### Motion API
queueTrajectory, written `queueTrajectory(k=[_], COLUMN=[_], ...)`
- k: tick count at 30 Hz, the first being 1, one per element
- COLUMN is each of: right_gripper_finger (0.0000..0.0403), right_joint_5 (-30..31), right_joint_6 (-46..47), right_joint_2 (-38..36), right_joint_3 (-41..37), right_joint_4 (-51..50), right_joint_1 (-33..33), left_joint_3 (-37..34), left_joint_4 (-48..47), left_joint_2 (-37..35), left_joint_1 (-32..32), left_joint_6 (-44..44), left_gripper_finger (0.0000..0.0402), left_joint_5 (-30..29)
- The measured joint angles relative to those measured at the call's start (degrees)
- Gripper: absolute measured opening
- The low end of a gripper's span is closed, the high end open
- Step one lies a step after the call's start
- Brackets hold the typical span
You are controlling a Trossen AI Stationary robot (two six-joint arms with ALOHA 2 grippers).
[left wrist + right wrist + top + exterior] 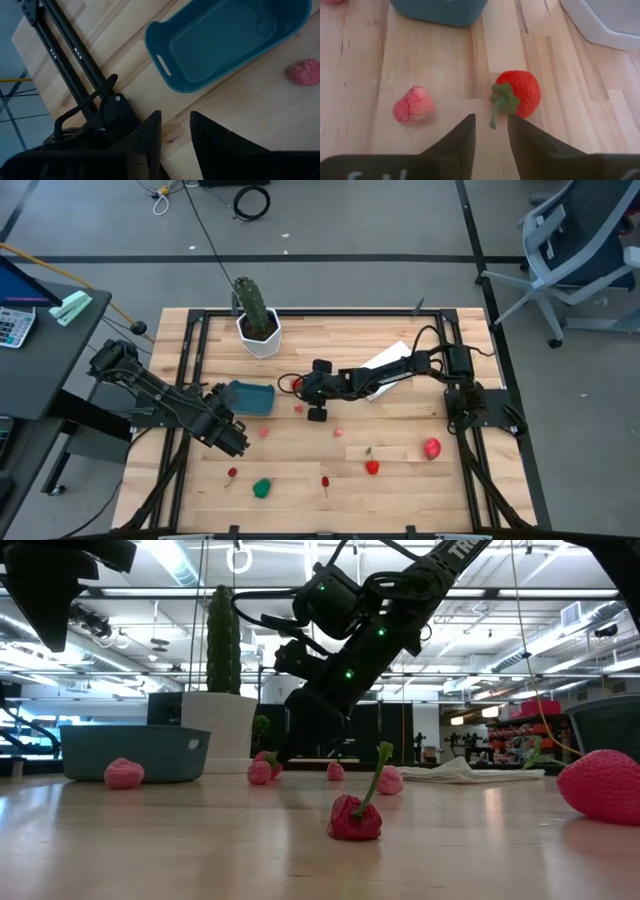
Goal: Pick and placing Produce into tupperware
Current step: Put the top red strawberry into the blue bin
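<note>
Wooden slat table [400,480] on a grey floor, seen from above: the tupperware [250,397] sits at nine o'clock from centre, empty as far as shows. The left gripper [236,442] waits at its eight o'clock. The right gripper [318,413] hangs near centre.

Low view: a red pepper [354,817] lies up front and the cactus [223,640] stands behind.

Left wrist: fingers narrowly parted, holding nothing.

Right wrist: fingers slightly apart and empty, a strawberry [519,93] just ahead, a pink piece [413,104] beside it. The risk as I see it: that narrow gap nudges the strawberry away rather than straddling it.
</note>
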Motion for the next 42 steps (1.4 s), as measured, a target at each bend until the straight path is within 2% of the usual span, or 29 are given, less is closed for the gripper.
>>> queueTrajectory(k=[11, 18, 23, 31, 37, 42], right_gripper_finger=[0.007, 0.001, 0.0009, 0.0004, 0.0003, 0.0002], right_joint_5=[0.01, 0.04, -0.05, -3.75, -6.31, -9.0], right_joint_6=[-0.36, -0.36, -1.12, -5.54, -7.71, -5.6], right_joint_2=[-0.02, 0.0, -0.01, -2.22, -2.86, -1.04], right_joint_3=[0.0, 0.0, -0.02, 0.34, 3.77, 6.67], right_joint_4=[1.34, 1.36, 6.05, 25.4, 25.69, 24.13], right_joint_1=[0.0, 0.0, 0.33, 3.79, 5.18, 5.13], left_joint_3=[0.0, 0.0, 0.0, 0.02, 0.02, 0.02], left_joint_4=[0.0, 0.02, 0.02, 0.01, -0.02, 0.07], left_joint_2=[0.0, 0.0, 0.0, 0.02, 0.02, 0.03], left_joint_1=[-0.01, 0.0, 0.0, 0.01, 0.01, 0.0], left_joint_6=[0.0, 0.0, -3.51, -5.65, -5.55, -5.49], left_gripper_finger=[0.0107, 0.0107, 0.0107, 0.0107, 0.0107, 0.0107], left_joint_5=[0.0, 0.0, -1.07, -1.78, -1.78, -1.76])
